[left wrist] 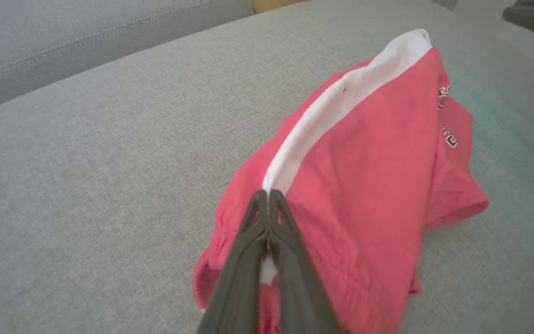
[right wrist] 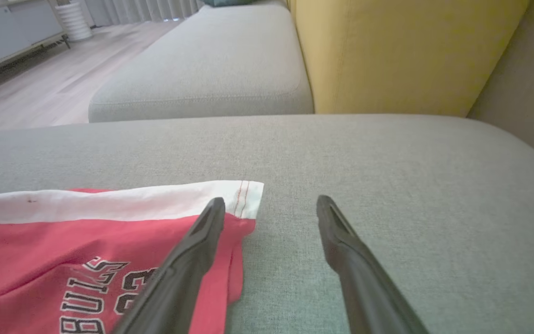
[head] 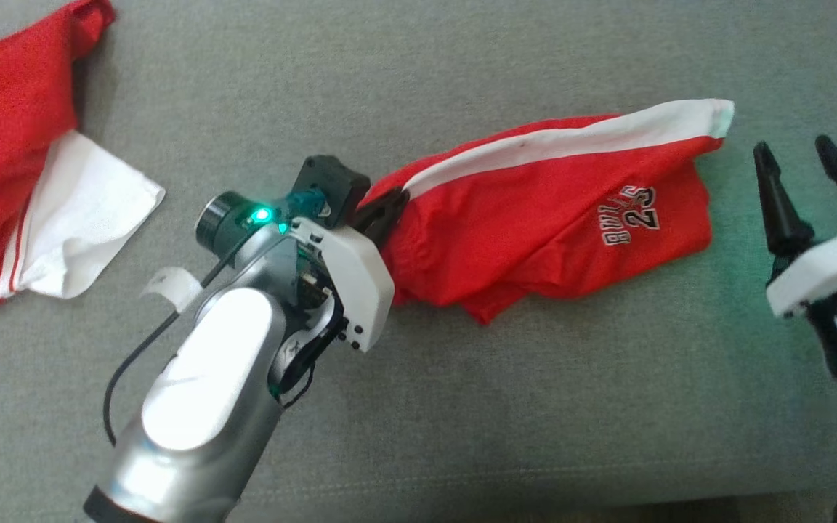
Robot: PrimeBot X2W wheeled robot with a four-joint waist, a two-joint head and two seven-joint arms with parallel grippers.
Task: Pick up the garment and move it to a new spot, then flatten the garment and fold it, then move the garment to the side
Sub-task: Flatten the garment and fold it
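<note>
The red shorts (head: 549, 218) lie bunched up in the middle of the grey sofa seat (head: 462, 407). A white stripe runs along their far edge, and "BULLS 23" is printed near the right end.

The left gripper (head: 388, 209) has its two dark fingers pressed tight together. It is pinching the left end of the shorts, right where the white stripe starts.

The right gripper (head: 794, 149) has its fingers spread wide with nothing between them. It is just beside the right end of the shorts, over bare seat.

Another red and white garment (head: 19, 181) lies at the far left, well apart from the shorts, with bare seat between them. There is also a wide strip of bare seat in front of the shorts, up to the sofa's front edge. Past the far side of the seat stands a yellow cushion (right wrist: 401, 51).
</note>
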